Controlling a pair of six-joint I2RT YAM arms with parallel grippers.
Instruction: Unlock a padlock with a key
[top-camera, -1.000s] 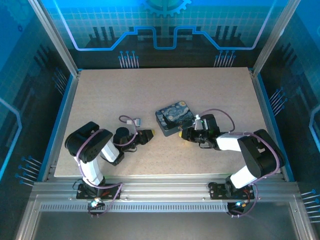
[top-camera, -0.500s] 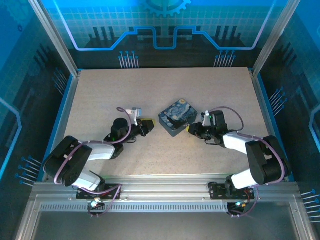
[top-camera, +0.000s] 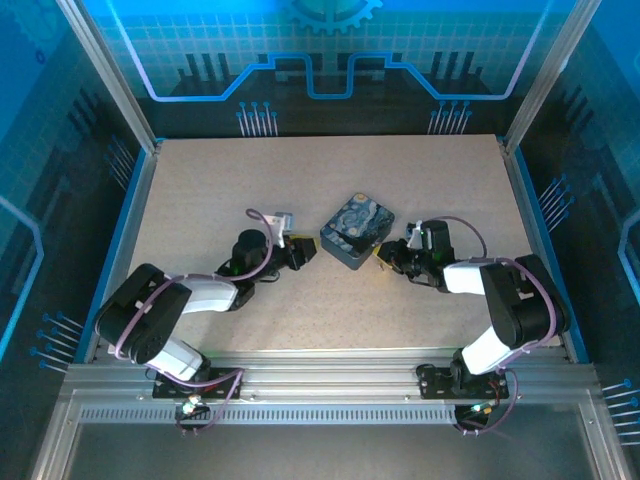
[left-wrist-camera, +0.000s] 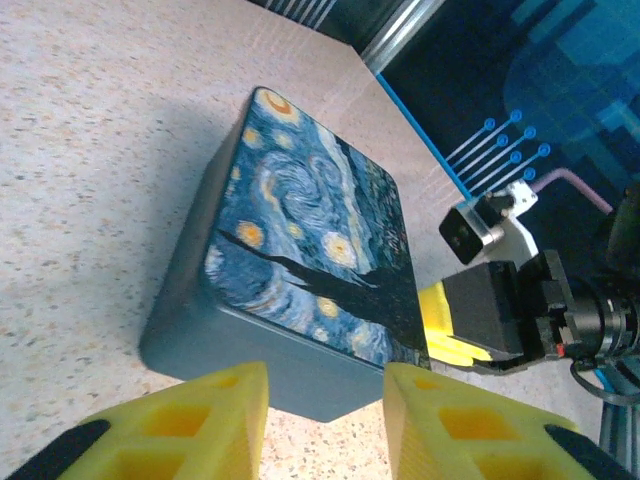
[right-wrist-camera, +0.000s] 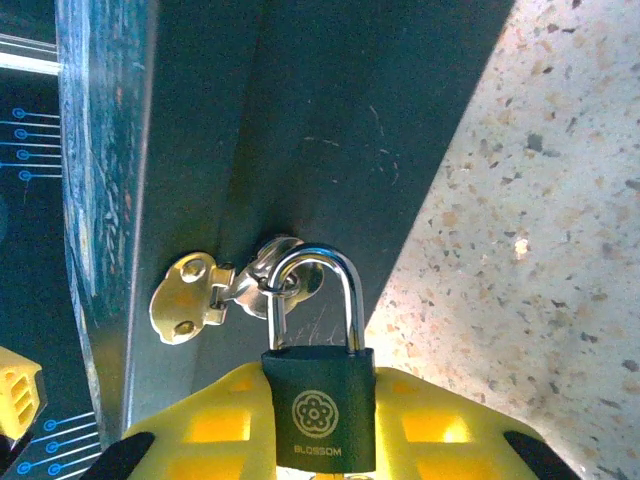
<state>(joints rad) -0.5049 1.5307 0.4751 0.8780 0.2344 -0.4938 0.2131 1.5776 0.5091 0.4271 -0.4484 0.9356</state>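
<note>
The padlock (right-wrist-camera: 318, 412) is small and dark green with a flower logo. Its silver shackle (right-wrist-camera: 346, 290) is closed through the brass hasp (right-wrist-camera: 195, 298) on the tin's side. My right gripper (right-wrist-camera: 320, 392) is shut on the padlock body, a yellow finger on each side, and sits right of the tin in the top view (top-camera: 386, 258). My left gripper (left-wrist-camera: 325, 400) is open, its yellow fingers (left-wrist-camera: 200, 415) just short of the tin's near corner, apart from it. It lies left of the tin from above (top-camera: 301, 252). The key sticks out of the padlock's bottom.
The dark tin (top-camera: 357, 232) printed with a blue-and-yellow night sky lies mid-table between both grippers; its lid fills the middle of the left wrist view (left-wrist-camera: 310, 250). The right gripper's yellow fingers (left-wrist-camera: 447, 327) show behind it. Bare speckled tabletop (top-camera: 300, 170) stretches beyond.
The left arm has stretched forward, bringing its gripper up to the tin's left side. The tin has shifted slightly right and away, and the right gripper went with it.
</note>
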